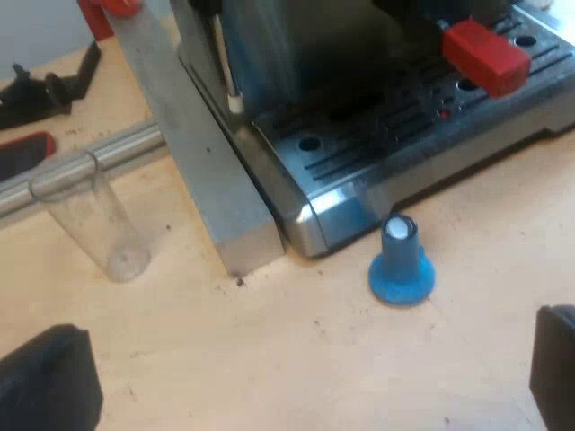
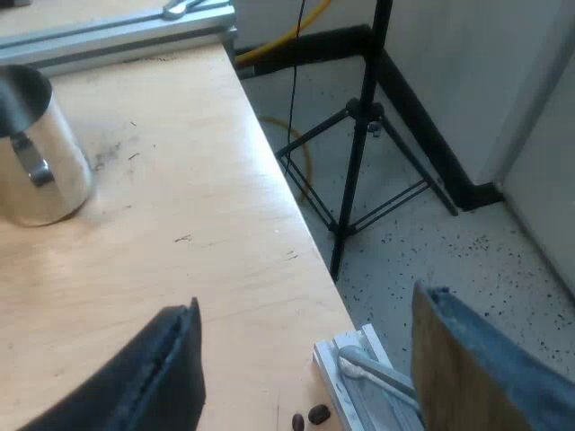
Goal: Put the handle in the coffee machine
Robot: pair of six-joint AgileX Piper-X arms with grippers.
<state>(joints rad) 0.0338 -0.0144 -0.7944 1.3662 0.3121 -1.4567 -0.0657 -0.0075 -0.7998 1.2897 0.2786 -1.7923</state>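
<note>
Left claw hovers agape over the table near the blue tamper.

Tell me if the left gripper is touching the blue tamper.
Apart. In the left wrist view the blue tamper stands by the coffee machine, with bare table between it and both fingers of the open left gripper.

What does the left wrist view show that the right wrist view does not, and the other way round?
Left wrist view: silver espresso machine, red end of the handle at its front, blue tamper, clear measuring glass. Right wrist view: shiny metal mug, black tripod on the floor, two coffee beans. Shared: light wooden table.
</note>
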